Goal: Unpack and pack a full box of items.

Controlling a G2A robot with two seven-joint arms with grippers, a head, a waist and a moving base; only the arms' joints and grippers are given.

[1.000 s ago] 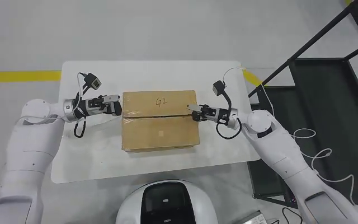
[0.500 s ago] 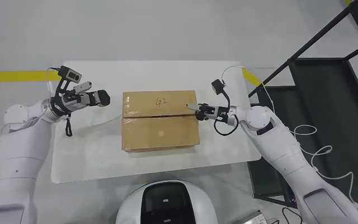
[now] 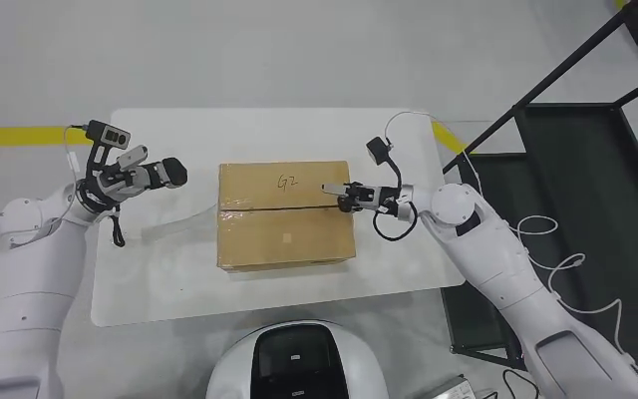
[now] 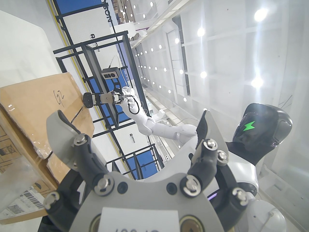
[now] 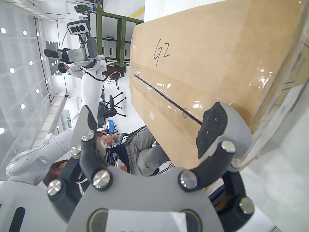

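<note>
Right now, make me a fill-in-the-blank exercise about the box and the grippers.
The box has its flaps ____.
The left gripper is open and holds ____.
The right gripper is ____, with one finger by the box's seam.
Of the two, the ____ gripper is nearer the box.
Missing words: shut; nothing; open; right.

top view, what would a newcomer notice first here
A closed brown cardboard box, taped along its seam, sits centred on the white table. The right gripper hangs open at the box's right edge by that seam; the left gripper, also open, is off to its left.
</note>
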